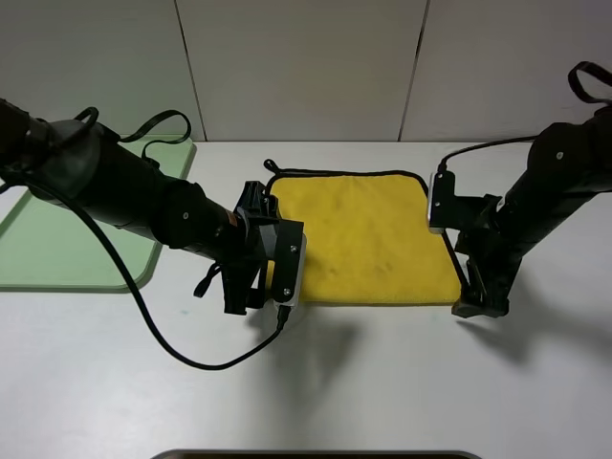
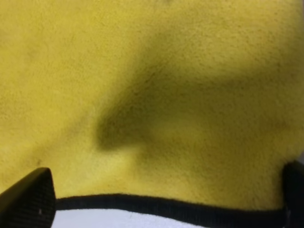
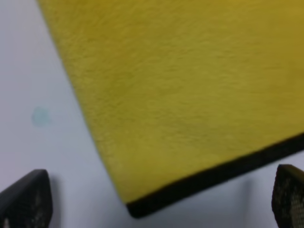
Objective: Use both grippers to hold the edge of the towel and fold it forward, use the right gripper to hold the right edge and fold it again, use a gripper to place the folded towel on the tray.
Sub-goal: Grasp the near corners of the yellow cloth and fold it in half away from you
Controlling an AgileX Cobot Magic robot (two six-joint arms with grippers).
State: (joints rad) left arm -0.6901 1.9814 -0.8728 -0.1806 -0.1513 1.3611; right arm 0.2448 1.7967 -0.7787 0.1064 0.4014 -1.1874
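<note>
Yellow towel (image 1: 368, 239) flat on white tabletop (image 1: 402, 382), left pincer (image 1: 247, 292) and right pincer (image 1: 480, 301) both spread apart at its near edge, green tray (image 1: 57, 253) far left

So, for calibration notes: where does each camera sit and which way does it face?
Exterior high: mounted above, facing down on the table; shows the towel, the tray, left arm and right arm.
Left wrist: on the left arm, facing down at the towel's black edge; its open jaws show.
Right wrist: on the right arm, facing down at the towel's corner; its open jaws show.
Shared: both wrist views see that black edge.
</note>
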